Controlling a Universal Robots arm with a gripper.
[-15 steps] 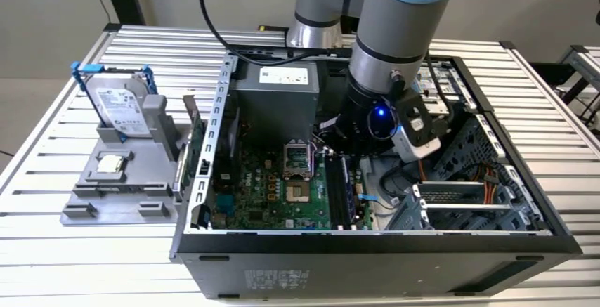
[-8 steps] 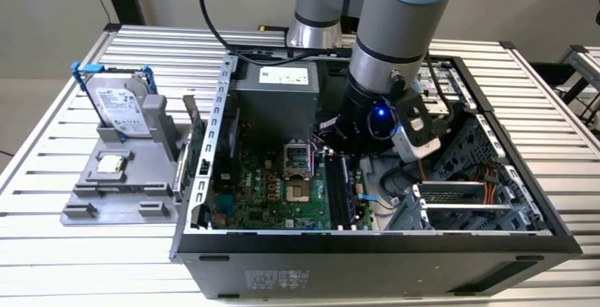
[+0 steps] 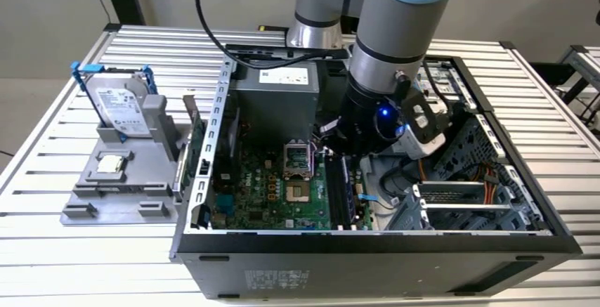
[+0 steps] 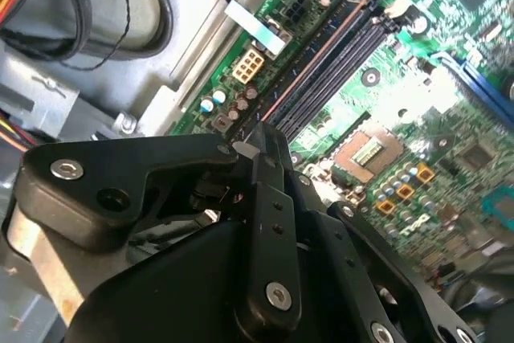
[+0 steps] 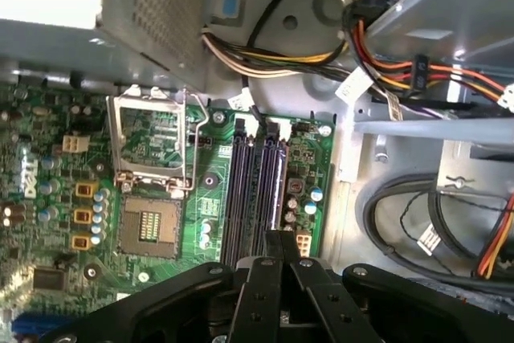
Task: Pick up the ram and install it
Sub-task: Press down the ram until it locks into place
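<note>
with the gripper (image 4: 255, 146) pinched shut on the ram (image 4: 309, 70) over the black slots (image 5: 255, 190), i judge square alignment and even downward pressure matter most.

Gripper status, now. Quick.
Gripper: shut, fingers pressed together right over the black memory slots of the motherboard. Whether the ram is pinched between them cannot be told.

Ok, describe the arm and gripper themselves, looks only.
The arm is a thick silver-grey tube with light blue joint caps and a black wrist section carrying a small blue light. A black cable loops behind it. The gripper is matte black, built of angular linkage bars with silver screw heads, in both wrist views.
</note>
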